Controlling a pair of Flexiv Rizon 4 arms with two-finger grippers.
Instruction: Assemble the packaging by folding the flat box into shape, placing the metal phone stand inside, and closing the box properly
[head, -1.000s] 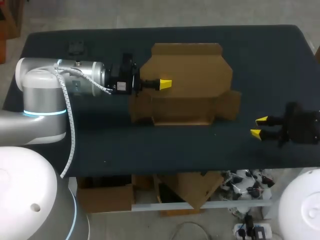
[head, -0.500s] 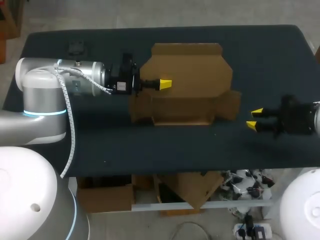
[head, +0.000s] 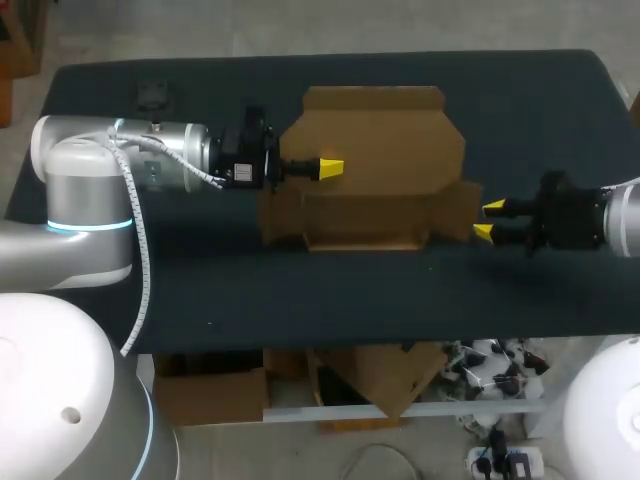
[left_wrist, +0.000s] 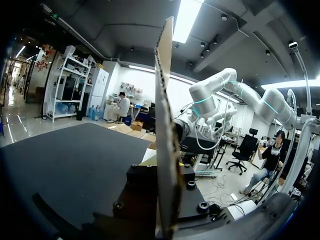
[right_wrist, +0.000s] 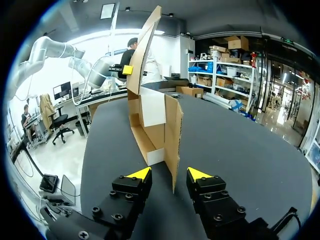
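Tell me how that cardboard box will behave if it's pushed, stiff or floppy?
The box is thin cardboard, so probably light and apt to slide, though the left end effector appears to pinch its raised panel. The flap between the right end effector's open fingers looks flat and stiff, yet likely hinges at its crease when pushed.

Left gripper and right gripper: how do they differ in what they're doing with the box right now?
The left gripper is shut on the large panel of the box. The right gripper is open, its fingers on either side of the side flap without clamping it. The left gripper comes in at the box's left side, the right gripper at its right end. Both point inward toward the box.
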